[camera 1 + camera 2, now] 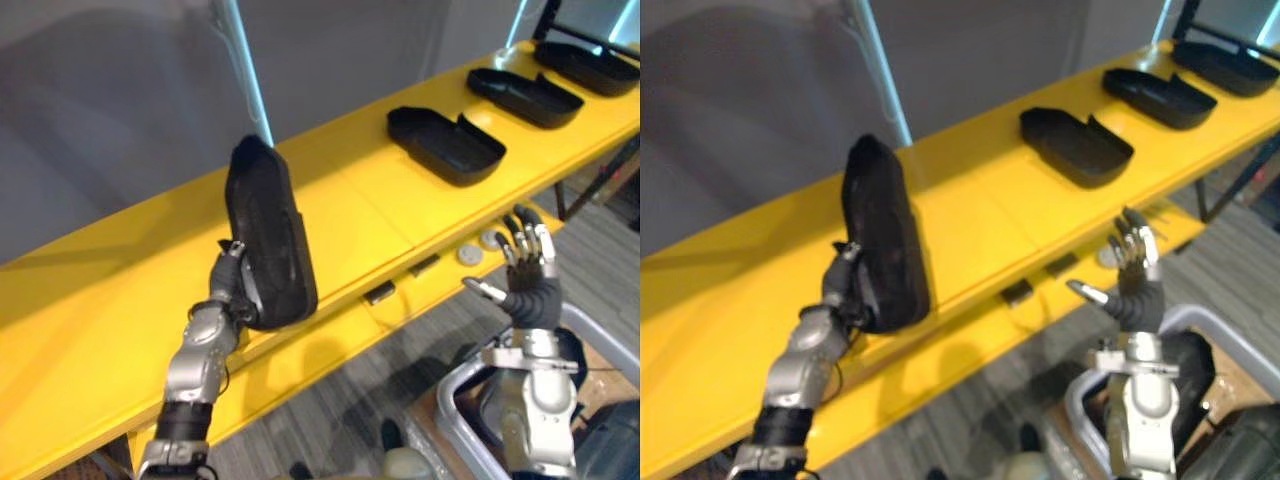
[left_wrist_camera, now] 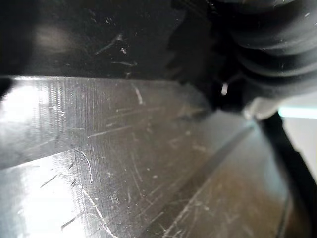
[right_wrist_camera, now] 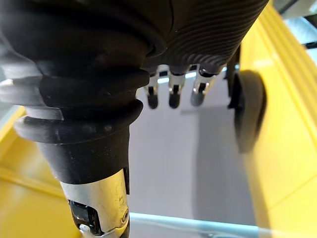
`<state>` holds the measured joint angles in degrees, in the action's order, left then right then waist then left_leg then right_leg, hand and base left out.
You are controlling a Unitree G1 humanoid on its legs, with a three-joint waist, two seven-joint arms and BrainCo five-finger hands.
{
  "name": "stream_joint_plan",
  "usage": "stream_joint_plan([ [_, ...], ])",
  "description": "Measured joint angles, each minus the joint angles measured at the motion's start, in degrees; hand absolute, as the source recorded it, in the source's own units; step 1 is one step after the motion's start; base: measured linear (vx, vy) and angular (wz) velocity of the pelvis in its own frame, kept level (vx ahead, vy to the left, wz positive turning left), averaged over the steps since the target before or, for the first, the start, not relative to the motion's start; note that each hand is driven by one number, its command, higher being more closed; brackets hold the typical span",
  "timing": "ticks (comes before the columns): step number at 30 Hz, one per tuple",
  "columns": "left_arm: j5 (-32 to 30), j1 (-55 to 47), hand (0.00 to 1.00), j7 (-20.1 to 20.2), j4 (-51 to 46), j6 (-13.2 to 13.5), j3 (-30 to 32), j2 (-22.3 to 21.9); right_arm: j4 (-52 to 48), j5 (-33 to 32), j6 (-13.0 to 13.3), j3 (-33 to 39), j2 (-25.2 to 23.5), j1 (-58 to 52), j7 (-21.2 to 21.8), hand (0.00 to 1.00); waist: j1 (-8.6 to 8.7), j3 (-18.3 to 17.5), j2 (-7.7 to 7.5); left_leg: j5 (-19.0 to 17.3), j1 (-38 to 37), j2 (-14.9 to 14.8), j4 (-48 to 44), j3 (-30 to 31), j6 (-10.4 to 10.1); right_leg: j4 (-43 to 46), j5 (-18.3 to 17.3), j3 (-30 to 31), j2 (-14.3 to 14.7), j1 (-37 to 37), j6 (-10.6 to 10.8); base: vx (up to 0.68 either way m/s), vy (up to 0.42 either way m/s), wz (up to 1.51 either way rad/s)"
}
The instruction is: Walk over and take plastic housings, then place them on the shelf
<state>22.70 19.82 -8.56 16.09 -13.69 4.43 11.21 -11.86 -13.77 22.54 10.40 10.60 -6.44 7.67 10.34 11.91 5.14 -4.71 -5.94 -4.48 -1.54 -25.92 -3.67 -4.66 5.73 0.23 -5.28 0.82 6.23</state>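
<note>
Yellow shelf (image 1: 380,215), housing (image 1: 270,235) gripped at its side by left hand (image 1: 230,290), right hand (image 1: 525,268) spread.

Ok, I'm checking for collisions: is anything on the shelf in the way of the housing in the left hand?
Nothing visible: the shelf beneath the held housing is bare yellow; three other housings lie farther along toward the robot's right.

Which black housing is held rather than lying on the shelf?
The housing gripped by the left hand: it is held over the yellow shelf, while the other three housings lie flat, hollow side up.
</note>
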Motion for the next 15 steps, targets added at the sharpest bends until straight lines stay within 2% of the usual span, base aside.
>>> stream_joint_plan([
  [6, 1.7, 10.4, 1.00, -1.7, 12.1, 0.6, -0.6, 4.6, 1.5, -0.2, 0.0, -2.6, 1.7, 0.5, 0.7, 0.00, 0.66, 0.3, -0.32, 0.8, -0.1, -0.2, 1.2, -1.4, -0.1, -0.4, 0.6, 1.5, 0.3, -1.0, -0.7, -0.05, -0.036, -0.12],
  [8, 1.7, 12.3, 1.00, -3.2, 14.7, -0.1, -0.6, 4.7, 1.6, -0.3, 0.1, -3.7, 1.7, 0.6, 1.0, 0.00, 1.46, 0.3, -0.34, 0.8, -0.1, -0.2, 1.2, -1.4, -0.1, -0.1, 0.6, 1.5, 0.3, -0.9, -0.7, -0.04, -0.035, 0.00],
  [11, 1.7, 15.1, 1.00, -4.5, 18.6, -1.5, -0.7, 4.9, 1.7, -0.3, 0.1, -5.3, 1.7, 0.6, 1.0, 0.00, 1.61, 0.3, -0.43, 0.9, -0.6, -0.2, 1.2, -1.5, -0.1, -0.5, 0.7, 1.6, 0.2, -0.7, -0.8, -0.09, -0.035, -0.02],
  [15, 1.1, 18.1, 1.00, -5.6, 23.0, -3.4, -0.6, 6.9, 1.7, -1.4, 0.1, -7.2, 1.6, 0.5, 1.0, 0.00, 2.22, 0.8, -1.26, 1.6, -1.0, -0.2, 1.6, -1.6, -0.1, -0.5, 0.6, 1.7, 0.3, -0.6, -0.9, -0.11, -0.047, -0.03],
])
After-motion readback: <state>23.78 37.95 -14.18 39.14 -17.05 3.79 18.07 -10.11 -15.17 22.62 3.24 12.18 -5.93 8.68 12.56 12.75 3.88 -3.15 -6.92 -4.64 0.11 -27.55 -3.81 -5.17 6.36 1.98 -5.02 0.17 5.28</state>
